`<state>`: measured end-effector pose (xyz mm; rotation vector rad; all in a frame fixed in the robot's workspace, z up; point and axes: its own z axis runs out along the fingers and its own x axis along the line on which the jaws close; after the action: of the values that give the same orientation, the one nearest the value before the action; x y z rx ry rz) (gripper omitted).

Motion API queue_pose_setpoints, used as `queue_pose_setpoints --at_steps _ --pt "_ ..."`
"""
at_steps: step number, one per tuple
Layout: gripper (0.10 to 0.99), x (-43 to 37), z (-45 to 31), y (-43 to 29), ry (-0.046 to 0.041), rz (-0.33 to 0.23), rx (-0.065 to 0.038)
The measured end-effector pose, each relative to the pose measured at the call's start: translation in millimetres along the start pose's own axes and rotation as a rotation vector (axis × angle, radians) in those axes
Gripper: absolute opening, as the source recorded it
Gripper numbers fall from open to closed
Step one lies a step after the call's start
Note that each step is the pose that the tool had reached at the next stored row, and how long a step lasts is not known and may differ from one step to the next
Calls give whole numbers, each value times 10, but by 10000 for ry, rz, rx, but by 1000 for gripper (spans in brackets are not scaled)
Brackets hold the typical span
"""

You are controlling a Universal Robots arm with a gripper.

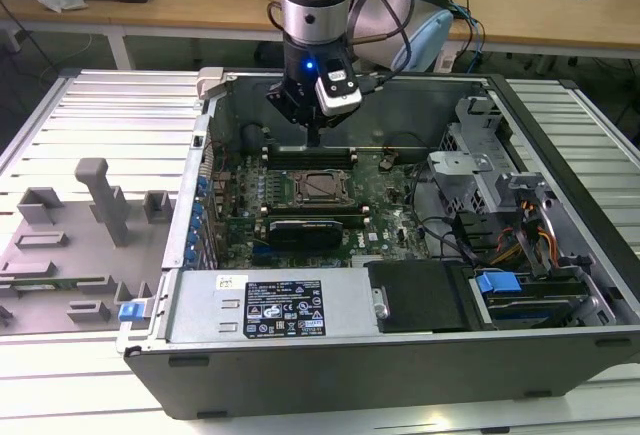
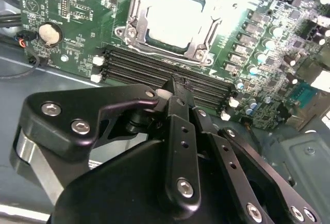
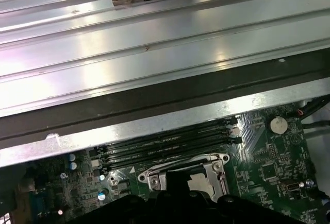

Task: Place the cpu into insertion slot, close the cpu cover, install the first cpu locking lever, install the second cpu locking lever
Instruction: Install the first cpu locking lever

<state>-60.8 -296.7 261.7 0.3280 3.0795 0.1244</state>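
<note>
The cpu (image 1: 322, 187) lies in the insertion slot (image 1: 303, 198) on the green motherboard, its silvery top (image 2: 178, 15) showing through the window of the cpu cover (image 2: 135, 9). The cover lies flat on the slot, and its metal frame (image 3: 154, 179) shows in the first wrist view too. I cannot make out how the locking levers stand. My gripper (image 1: 313, 139) hangs a little above the board, just behind the slot and over the black memory slots (image 2: 149, 69). Its fingertips (image 2: 172, 86) meet with nothing between them.
A long black expansion card (image 1: 305, 227) lies in front of the slot. The case walls (image 1: 400, 105) ring the board, with the power supply (image 1: 270, 305) at the front and a drive cage and cables (image 1: 480, 180) on the exterior view's right. A grey fixture tray (image 1: 80, 215) sits outside.
</note>
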Motion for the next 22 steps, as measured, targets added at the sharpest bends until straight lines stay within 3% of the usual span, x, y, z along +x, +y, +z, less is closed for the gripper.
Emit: queue_pose_setpoints --at_steps 5,11,16,18,20,22 --pt "106 -149 15 13 73 -451 -7" --pt "106 -161 15 -23 79 -495 -8" --pt "106 -169 31 -61 106 -872 0" --pt "106 -169 35 -63 103 -1003 102" --pt "106 -166 39 -64 43 -1120 509" --pt "106 -166 47 -65 24 -1189 638"
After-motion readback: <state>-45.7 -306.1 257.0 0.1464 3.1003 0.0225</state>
